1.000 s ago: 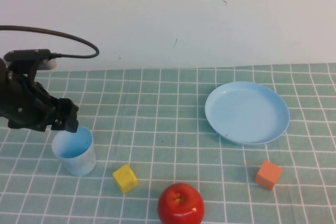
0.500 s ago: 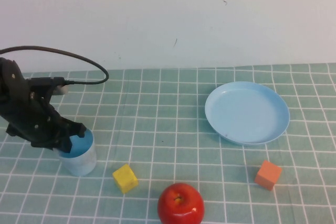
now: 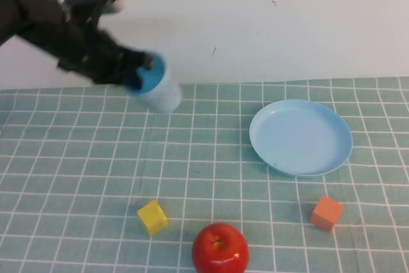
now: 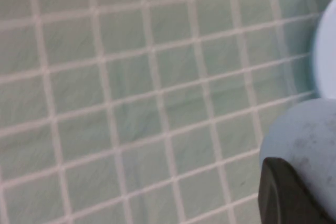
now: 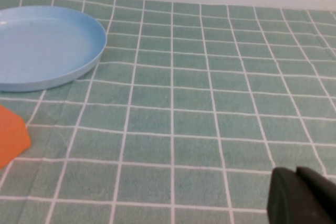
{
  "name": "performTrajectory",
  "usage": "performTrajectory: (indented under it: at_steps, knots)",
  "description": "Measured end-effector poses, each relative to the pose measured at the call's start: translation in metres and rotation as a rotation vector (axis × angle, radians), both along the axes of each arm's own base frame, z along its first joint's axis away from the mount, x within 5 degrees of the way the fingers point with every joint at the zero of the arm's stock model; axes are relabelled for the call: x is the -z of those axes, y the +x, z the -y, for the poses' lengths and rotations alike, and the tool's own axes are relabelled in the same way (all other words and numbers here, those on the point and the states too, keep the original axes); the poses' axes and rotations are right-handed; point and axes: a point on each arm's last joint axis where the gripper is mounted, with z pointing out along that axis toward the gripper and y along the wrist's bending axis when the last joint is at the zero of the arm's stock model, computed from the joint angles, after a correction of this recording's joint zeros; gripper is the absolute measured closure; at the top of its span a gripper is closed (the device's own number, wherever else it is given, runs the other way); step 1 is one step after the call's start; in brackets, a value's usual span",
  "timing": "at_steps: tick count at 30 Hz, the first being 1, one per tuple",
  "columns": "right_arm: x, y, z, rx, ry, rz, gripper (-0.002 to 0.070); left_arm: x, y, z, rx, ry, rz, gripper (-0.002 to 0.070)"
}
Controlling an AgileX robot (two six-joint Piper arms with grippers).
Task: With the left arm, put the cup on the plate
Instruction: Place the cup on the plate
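My left gripper (image 3: 137, 71) is shut on the rim of the light-blue cup (image 3: 156, 89) and holds it tilted, high above the checked cloth at the back left. In the left wrist view the cup (image 4: 307, 140) fills a corner beside one black finger (image 4: 286, 192). The light-blue plate (image 3: 300, 137) lies empty at the right of the table, well right of the cup; it also shows in the right wrist view (image 5: 42, 45). My right gripper (image 5: 310, 192) is shut and well above the cloth, out of the high view.
A yellow cube (image 3: 153, 217) and a red apple (image 3: 220, 248) lie at the front of the green checked cloth (image 3: 204, 151). An orange cube (image 3: 326, 213) lies in front of the plate. A white wall stands behind the table.
My left gripper closed on the cup's rim at the front left, then lifted it and carried it up and to the right. The cup is now off the cloth and tilted.
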Motion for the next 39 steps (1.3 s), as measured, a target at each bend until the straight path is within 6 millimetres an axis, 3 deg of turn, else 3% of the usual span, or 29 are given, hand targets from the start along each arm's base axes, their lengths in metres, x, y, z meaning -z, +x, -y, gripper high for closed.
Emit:
performTrajectory:
  at_steps: [5,7,11,14,22,33,39]
  knots:
    - [0.000,0.000,0.000,0.000,0.000,0.000,0.0678,-0.040,0.012,0.065,0.127,-0.051,0.144,0.0656]
    - [0.000,0.000,0.000,0.000,0.000,0.000,0.0678,-0.044,0.016,0.093,0.178,-0.062,0.171,0.0656]
    - [0.000,0.000,0.000,0.000,0.000,0.000,0.0678,-0.029,0.024,0.140,0.261,-0.051,0.168,0.0657]
    - [0.000,0.000,0.000,0.000,0.000,0.000,0.0678,-0.003,0.035,0.165,0.282,0.018,0.140,0.0657]
    - [0.000,0.000,0.000,0.001,-0.008,0.000,0.0678,0.065,0.058,0.191,0.239,0.069,0.038,0.0657]
    - [0.000,0.000,0.000,0.001,-0.010,-0.001,0.0678,0.090,0.062,0.209,0.209,-0.039,0.021,0.0657]
    - [0.000,0.000,0.000,0.001,-0.010,0.001,0.0678,0.104,0.054,0.227,0.238,-0.033,0.011,0.0657]
